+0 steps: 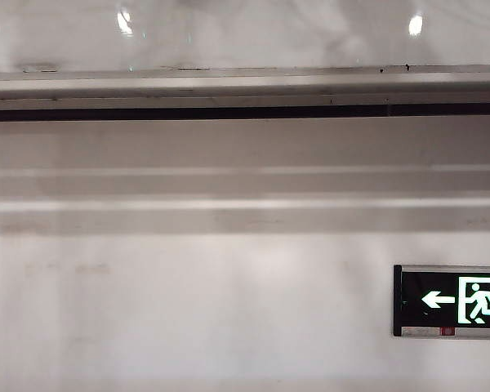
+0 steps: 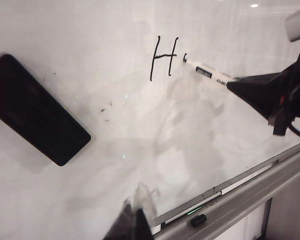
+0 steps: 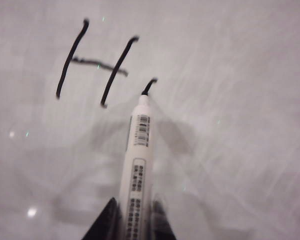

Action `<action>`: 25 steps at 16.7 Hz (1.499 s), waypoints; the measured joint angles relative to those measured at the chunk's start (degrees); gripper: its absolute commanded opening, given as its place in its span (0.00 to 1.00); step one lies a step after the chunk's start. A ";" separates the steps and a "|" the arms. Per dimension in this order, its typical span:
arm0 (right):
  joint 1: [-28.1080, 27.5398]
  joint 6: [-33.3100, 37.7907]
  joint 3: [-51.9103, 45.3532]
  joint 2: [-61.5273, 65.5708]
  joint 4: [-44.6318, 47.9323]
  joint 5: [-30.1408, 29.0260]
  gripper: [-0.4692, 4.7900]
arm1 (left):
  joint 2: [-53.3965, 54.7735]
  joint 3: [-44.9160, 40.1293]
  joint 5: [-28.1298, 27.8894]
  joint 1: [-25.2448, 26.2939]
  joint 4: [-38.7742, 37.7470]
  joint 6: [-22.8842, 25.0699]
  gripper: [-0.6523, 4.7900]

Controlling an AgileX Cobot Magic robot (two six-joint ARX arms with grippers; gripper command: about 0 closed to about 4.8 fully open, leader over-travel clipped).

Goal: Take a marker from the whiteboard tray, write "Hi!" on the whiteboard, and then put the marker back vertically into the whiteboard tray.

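Clearly the right gripper (image 3: 135, 220) has its dark jaws clamped on the barrel of the slim white marker (image 3: 137, 160), which carries barcode labels along its side. Its black tip is pressed to the glossy white whiteboard (image 2: 90, 45), at the end of a short fresh stroke (image 3: 149, 86) just beside a handwritten black letter "H" (image 3: 95, 62). From the left wrist view, the same black gripper (image 2: 240, 84) reaches in from the board's far side, with the marker pointing toward the "H" in the upper part of the board.

A black rectangular eraser (image 2: 35, 107) sits flat on the whiteboard, tilted, well apart from the writing and nearer the opposite side edge. Along the board's lower edge runs the long silver-grey metal whiteboard tray (image 2: 250, 192), and a small black cap (image 2: 198, 219) lies on it.

Only the dark finger tips of the left gripper (image 2: 132, 222) show, near the board's lower edge; they stand close together with nothing between them, yet whether they are fully closed I cannot tell.

A green exit sign (image 1: 453, 300) hangs on the matte wall below the tray in the exterior view.
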 measured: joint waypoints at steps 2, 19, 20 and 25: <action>0.00 0.02 0.02 0.00 -1.84 0.22 0.09 | 0.00 0.00 0.00 0.00 0.00 0.02 0.11; -0.11 -1.73 0.00 -1.05 3.76 -2.34 0.09 | -0.02 0.00 1.03 0.00 0.00 -1.09 0.11; -0.26 -1.73 0.00 -0.92 3.78 -2.34 0.09 | -0.02 0.00 1.03 0.00 0.00 -1.09 0.11; -0.39 -3.17 -0.02 0.04 4.20 -1.75 0.09 | -0.02 0.00 1.03 0.00 0.00 -1.09 0.11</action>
